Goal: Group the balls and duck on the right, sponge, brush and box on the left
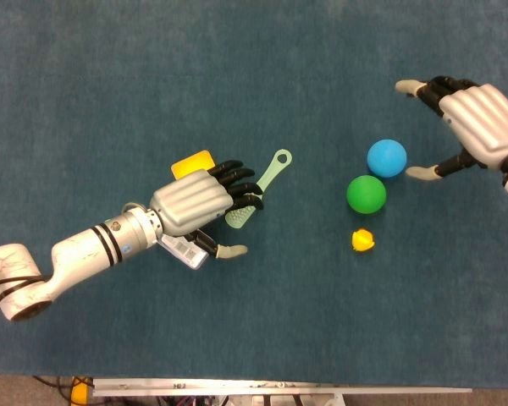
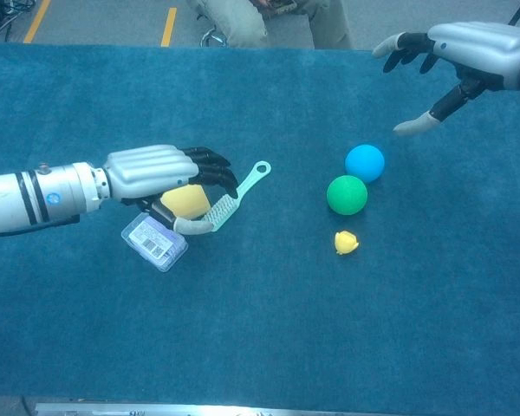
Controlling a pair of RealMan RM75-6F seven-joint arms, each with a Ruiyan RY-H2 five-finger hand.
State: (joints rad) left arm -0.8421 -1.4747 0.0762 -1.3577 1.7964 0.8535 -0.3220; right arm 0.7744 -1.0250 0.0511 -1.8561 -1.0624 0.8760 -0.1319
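Left hand [image 2: 156,173], palm down, fingers spread and empty, hovers over yellow rectangular sponge [image 1: 191,163], clear plastic box [image 2: 153,242] and pale green brush [image 2: 236,197] (contact unclear). Right hand [image 2: 468,48] open above blue ball [image 2: 365,163]; green ball [image 2: 347,194] and small yellow duck [image 2: 346,243] nearer.

blue-carpeted table [image 2: 269,347], grey floor [image 2: 95,22] with yellow lines [image 2: 169,26], perhaps tape

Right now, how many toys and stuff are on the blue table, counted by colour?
Yellow: 2, sponge and duck
Green: 2, ball and brush
Blue: 1, ball
Clear: 1, box
Total: 6
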